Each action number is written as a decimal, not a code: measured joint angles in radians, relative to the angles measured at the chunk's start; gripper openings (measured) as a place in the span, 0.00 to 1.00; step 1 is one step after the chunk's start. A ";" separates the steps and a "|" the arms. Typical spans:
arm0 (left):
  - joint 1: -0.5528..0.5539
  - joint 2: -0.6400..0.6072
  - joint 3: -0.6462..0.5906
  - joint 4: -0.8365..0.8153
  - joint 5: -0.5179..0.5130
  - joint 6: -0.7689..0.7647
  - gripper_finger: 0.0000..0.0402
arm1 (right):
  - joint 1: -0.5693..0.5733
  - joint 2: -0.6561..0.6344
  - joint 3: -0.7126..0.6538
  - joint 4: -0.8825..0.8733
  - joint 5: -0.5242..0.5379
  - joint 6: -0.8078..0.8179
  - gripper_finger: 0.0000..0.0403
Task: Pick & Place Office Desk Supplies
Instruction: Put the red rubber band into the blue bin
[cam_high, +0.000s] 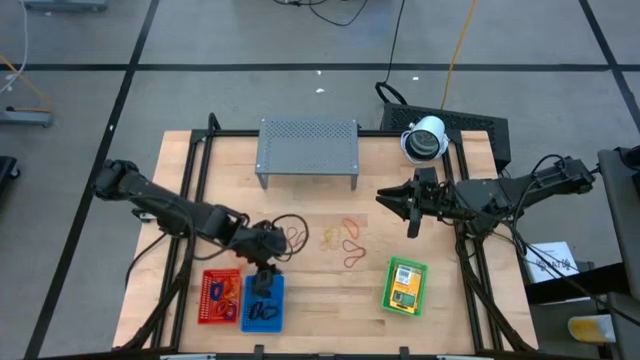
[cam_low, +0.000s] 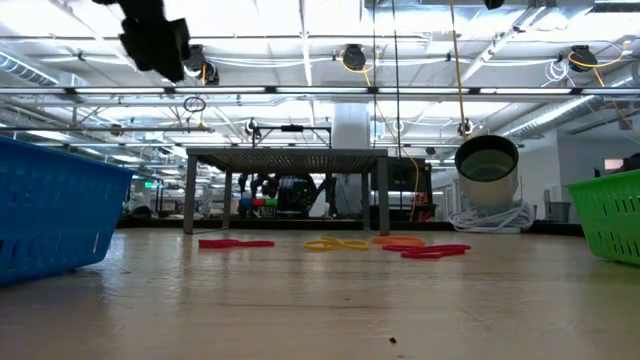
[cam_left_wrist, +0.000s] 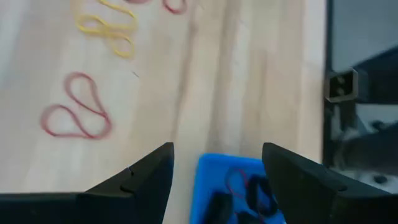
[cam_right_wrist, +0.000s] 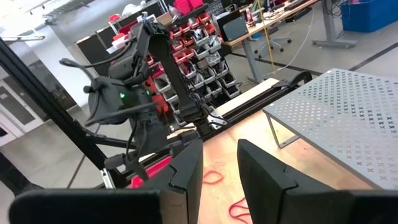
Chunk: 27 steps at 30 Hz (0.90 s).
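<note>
Over the front left of the wooden table (cam_high: 180, 180), the left gripper (cam_left_wrist: 216, 163) hangs above the blue basket (cam_high: 265, 303), its two dark fingers spread apart with nothing between them. Black clips and a thin red loop lie inside that basket. Just to its left sits the red basket (cam_high: 220, 297), with red and orange items in it. Toward the front right stands the green basket (cam_high: 405, 286), holding yellow-orange packets. Between the baskets and the grey perforated shelf (cam_high: 307, 146) at the back, loose rubber bands (cam_high: 352, 245) lie scattered flat on the wood: red, orange and yellow loops, near each other but apart from the baskets. On the right side of the table, the right gripper (cam_high: 411, 203) hovers clear of the surface, its fingers a little apart and empty, pointing toward the table's middle.
</note>
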<state>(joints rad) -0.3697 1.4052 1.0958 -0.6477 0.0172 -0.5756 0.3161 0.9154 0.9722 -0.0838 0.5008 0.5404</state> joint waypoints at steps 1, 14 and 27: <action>0.006 0.000 0.000 0.000 -0.015 0.008 0.64 | 0.000 0.000 0.000 0.000 0.000 -0.005 0.22; 0.100 0.047 0.000 -0.097 -0.179 0.029 0.64 | 0.000 0.000 0.000 -0.004 -0.004 -0.037 0.22; 0.094 0.234 0.000 -0.052 -0.126 0.290 0.64 | 0.000 0.000 0.000 -0.014 -0.007 -0.056 0.22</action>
<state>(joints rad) -0.2752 1.6393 1.0956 -0.7001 -0.1089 -0.2859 0.3161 0.9150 0.9718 -0.0978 0.4934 0.4843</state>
